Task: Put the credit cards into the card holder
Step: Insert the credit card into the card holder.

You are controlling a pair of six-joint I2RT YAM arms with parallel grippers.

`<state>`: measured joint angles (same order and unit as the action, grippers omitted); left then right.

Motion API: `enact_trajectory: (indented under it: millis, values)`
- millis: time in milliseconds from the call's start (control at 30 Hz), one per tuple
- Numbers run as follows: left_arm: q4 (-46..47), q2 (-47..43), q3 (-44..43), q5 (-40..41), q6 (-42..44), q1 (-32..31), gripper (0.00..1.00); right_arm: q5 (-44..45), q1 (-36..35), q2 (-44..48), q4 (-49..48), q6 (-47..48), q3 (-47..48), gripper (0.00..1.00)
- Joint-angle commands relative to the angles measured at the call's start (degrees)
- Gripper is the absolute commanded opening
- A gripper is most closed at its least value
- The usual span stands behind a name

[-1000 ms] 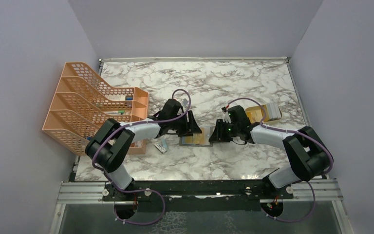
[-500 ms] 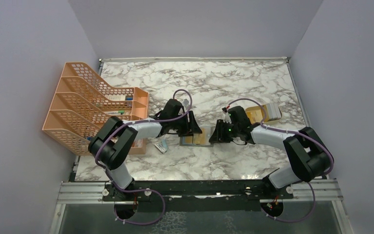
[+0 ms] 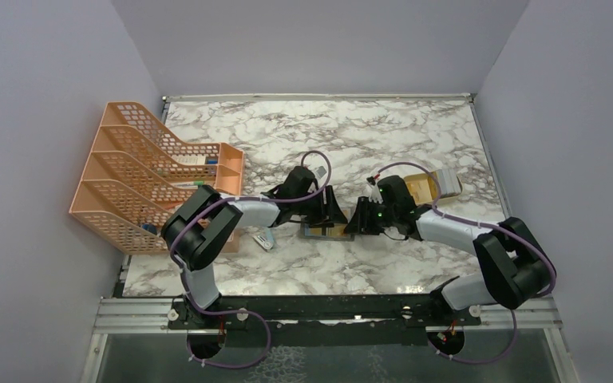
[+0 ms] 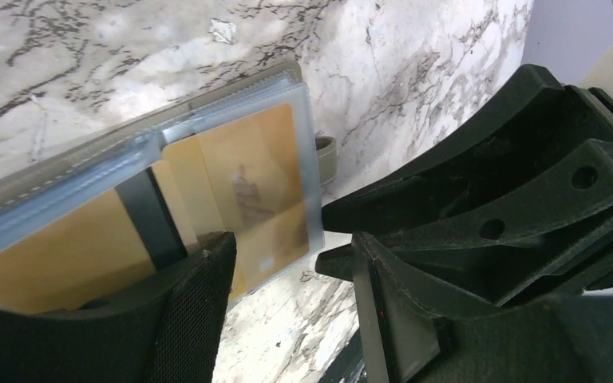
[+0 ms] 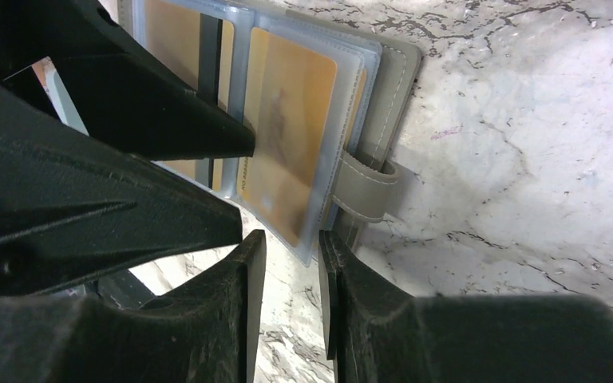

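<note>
Holder (image 3: 320,231): open flat; centre of top view, between both grippers
Cards (image 4: 243,171): gold; inside holder's clear pockets
Left gripper (image 4: 287,247): released; over a card
Right gripper (image 5: 291,247): narrowly parted at holder's edge; gripping nothing

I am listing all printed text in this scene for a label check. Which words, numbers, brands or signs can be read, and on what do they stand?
No text can be read in any view.
Gold card in the card holder: only a faint figure, no legible letters.
Items in the orange rack: labels too small to read.
</note>
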<state>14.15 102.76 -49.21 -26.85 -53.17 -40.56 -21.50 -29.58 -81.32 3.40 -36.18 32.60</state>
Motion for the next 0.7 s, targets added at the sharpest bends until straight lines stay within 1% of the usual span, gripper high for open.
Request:
enact_trajectory:
  millis: [0, 200, 267, 367, 433, 533, 600, 667]
  values:
    - [1.7, -1.0, -1.0, 0.2, -0.8, -0.7, 0.58, 0.7, -0.3, 0.9, -0.5, 0.0, -0.5, 0.31]
    - [-2.4, -4.8, -1.3, 2.3, 1.4, -0.7, 0.59, 1.0, -0.3, 1.3, -1.2, 0.3, -0.8, 0.30]
    - [-4.0, -7.0, -1.3, 3.4, 2.1, -0.7, 0.59, 1.6, -0.3, 1.9, 0.2, 0.7, -0.5, 0.31]
    - [-10.1, -8.2, -2.9, 6.8, 4.4, -0.5, 0.60, 3.5, -0.3, 3.2, 1.5, 0.9, -0.4, 0.36]
    - [-14.6, -8.2, -4.4, 8.6, 6.0, -0.3, 0.59, 3.9, -0.3, 3.7, 1.9, 0.8, -0.4, 0.37]
    - [-14.5, -8.6, -4.0, 8.0, 7.0, -0.1, 0.61, 4.1, -0.3, 3.6, 1.8, 0.3, -0.6, 0.37]
    - [-12.2, -8.9, -2.7, 6.6, 6.8, -0.1, 0.63, 3.7, -0.3, 2.9, 1.1, 0.3, -0.6, 0.35]
    - [-12.0, -8.2, -3.0, 6.1, 6.9, 0.0, 0.64, 3.3, -0.3, 1.7, 0.6, 0.8, -0.3, 0.27]
